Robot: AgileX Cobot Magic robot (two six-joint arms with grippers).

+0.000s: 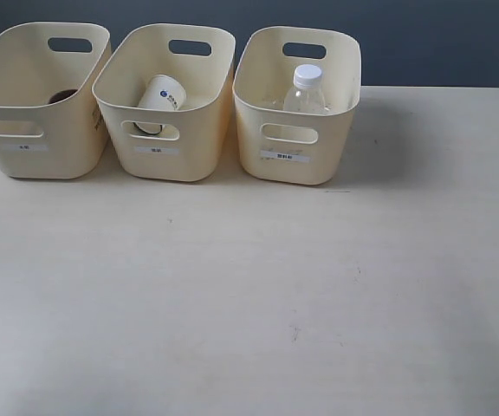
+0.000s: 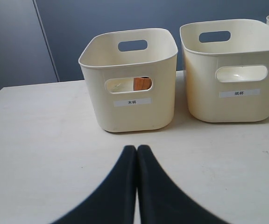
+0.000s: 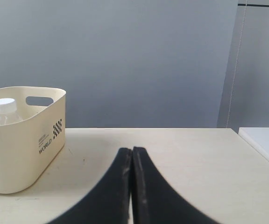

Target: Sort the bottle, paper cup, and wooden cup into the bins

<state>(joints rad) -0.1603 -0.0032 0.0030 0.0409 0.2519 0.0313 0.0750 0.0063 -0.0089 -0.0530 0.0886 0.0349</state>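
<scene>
Exterior view. Three cream-yellow plastic bins with rounded corners and oval handle cutouts stand in a row at the far edge of a pale wooden table (image 1: 249, 295). The left bin (image 1: 33, 130) holds a dark reddish-brown wooden cup (image 1: 61, 96), only its rim showing above the wall. The middle bin (image 1: 165, 147) holds a white tapered paper cup with a dark logo (image 1: 159, 97), lying tilted against the inside. The right bin (image 1: 297, 156) holds a clear plastic bottle with a white screw cap (image 1: 305, 91), upright. No arm enters this view.

Left wrist view. The left gripper (image 2: 137, 150) sits well above the table, its two black fingers pressed together with nothing between them. Ahead stands the left bin, a sliver of brown cup visible through its handle cutout, with the middle bin beside it.

Right wrist view. The right gripper (image 3: 131, 151) likewise shows its fingers closed tight and empty. The right bin stands off to one side, well apart, the bottle's cap visible over its rim.

Assessment. Every item appears binned, one per bin; the sort looks complete. What remains, by judgement, is to hold both arms clear of the bins and avoid nudging them; the tilted paper cup needs no correction.
</scene>
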